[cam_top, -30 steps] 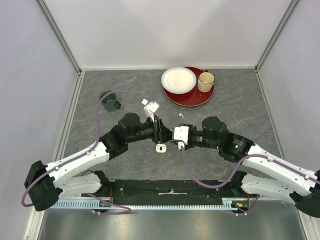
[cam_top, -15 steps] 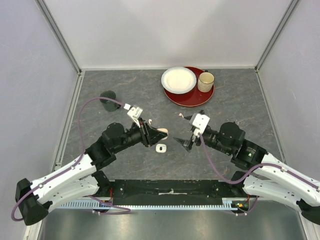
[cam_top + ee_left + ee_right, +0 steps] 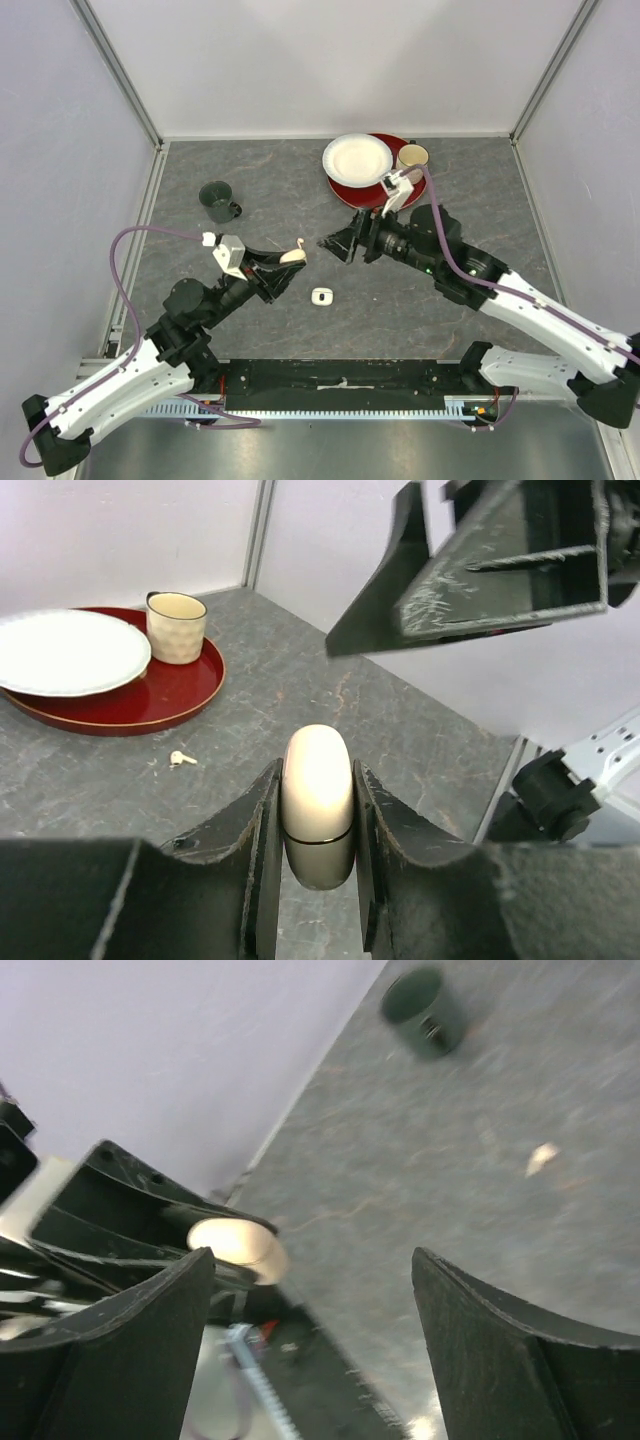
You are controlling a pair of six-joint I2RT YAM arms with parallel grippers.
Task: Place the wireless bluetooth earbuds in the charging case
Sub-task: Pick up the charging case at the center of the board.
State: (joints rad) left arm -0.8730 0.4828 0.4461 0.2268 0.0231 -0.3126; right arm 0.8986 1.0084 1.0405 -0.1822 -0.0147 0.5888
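One cream charging case (image 3: 317, 780) pinched in left claw (image 3: 315, 772), right claw (image 3: 310, 1260) gaping empty, plate (image 3: 65, 650) and cup (image 3: 177, 627) on red tray (image 3: 130, 705)

Both arms stretch forward, wrists turned inward so the fingers face each other, the left gripper (image 3: 288, 265) pinched tight on a cream case (image 3: 317, 780) that pokes out past its fingertips, and the right gripper (image 3: 312, 1260) spread wide, well apart from it.
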